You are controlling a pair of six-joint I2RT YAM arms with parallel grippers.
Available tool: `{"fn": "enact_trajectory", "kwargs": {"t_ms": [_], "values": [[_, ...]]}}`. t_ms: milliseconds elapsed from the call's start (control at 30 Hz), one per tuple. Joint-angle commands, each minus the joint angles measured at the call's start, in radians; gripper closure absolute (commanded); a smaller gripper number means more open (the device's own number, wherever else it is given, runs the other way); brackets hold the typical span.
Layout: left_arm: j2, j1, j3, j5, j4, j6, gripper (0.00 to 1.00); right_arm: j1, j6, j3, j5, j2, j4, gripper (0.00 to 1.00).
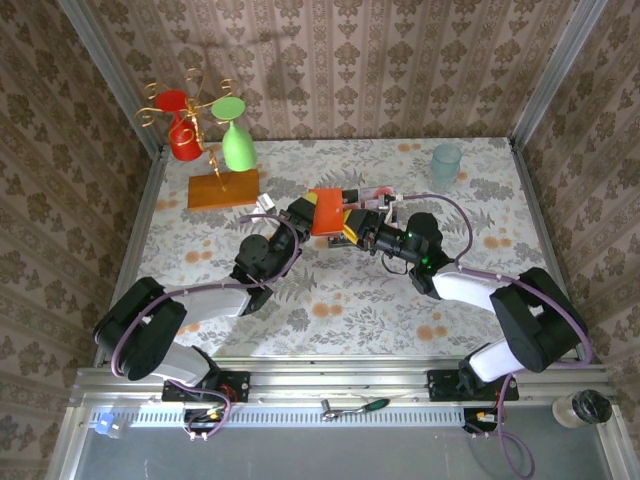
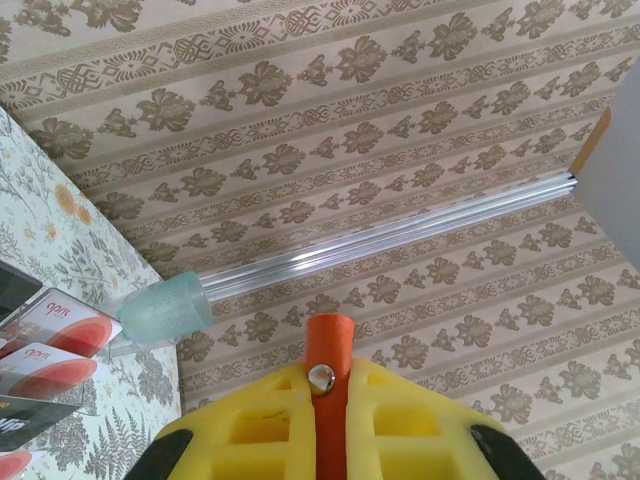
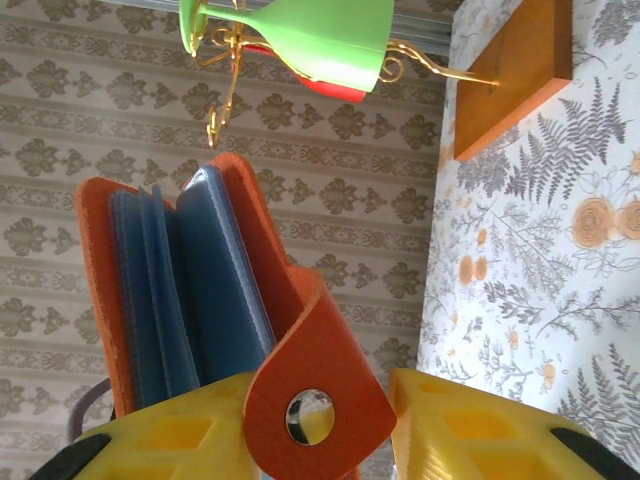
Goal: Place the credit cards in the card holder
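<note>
Above the middle of the flowered bench (image 1: 330, 300), the card holder (image 1: 327, 212) hangs between my two arms, clear of the surface as far as I can judge. My left pincer (image 2: 330, 400) is clamped together on a narrow orange edge of it, just by a metal snap. My right pincer (image 3: 320, 415) has the snap tab lying between its yellow fingers, but whether the tab is pinched or merely resting there I cannot tell.

From my right wrist the holder is open like a book. Its orange covers are spread and the grey-blue pocket leaves fan out between them, free edges pointing away from that pincer toward the green goblet (image 3: 300, 35). From above it looks longer than wide, its long axis running front to back. I judge it light, soft and floppy. The covers will sag unless both sides are held, and the stiffer outer cover is the place to grip, not the thin leaves.

Smaller, the credit cards (image 2: 60, 335) sit tilted in a clear rack near the holder. I expect them thin, stiff and slick, and I would nip one by a short end.
</note>
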Motion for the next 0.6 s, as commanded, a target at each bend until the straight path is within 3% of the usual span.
{"fn": "enact_trajectory", "kwargs": {"t_ms": [0,133,300,367,433,500,567], "values": [[0.016,-0.012,0.033,0.015,0.049,-0.012,1.00,0.004,0.059,0.002,-0.042,0.016,0.134,0.64],[0.022,-0.015,0.033,0.014,0.050,-0.012,1.00,0.004,0.069,0.006,-0.047,0.010,0.144,0.72],[0.030,-0.018,0.032,0.013,0.053,-0.015,1.00,0.004,0.081,0.006,-0.044,0.003,0.155,0.96],[0.032,-0.017,0.032,0.014,0.054,-0.017,1.00,0.002,0.087,0.002,-0.040,0.002,0.165,0.98],[0.035,-0.017,0.029,0.013,0.054,-0.018,1.00,0.002,0.095,0.001,-0.040,0.004,0.179,0.95],[0.038,-0.019,0.027,0.013,0.055,-0.021,1.00,0.002,0.101,0.003,-0.038,0.009,0.182,0.72],[0.039,-0.019,0.027,0.012,0.055,-0.022,1.00,0.002,0.106,0.000,-0.035,0.014,0.189,0.61]]}}
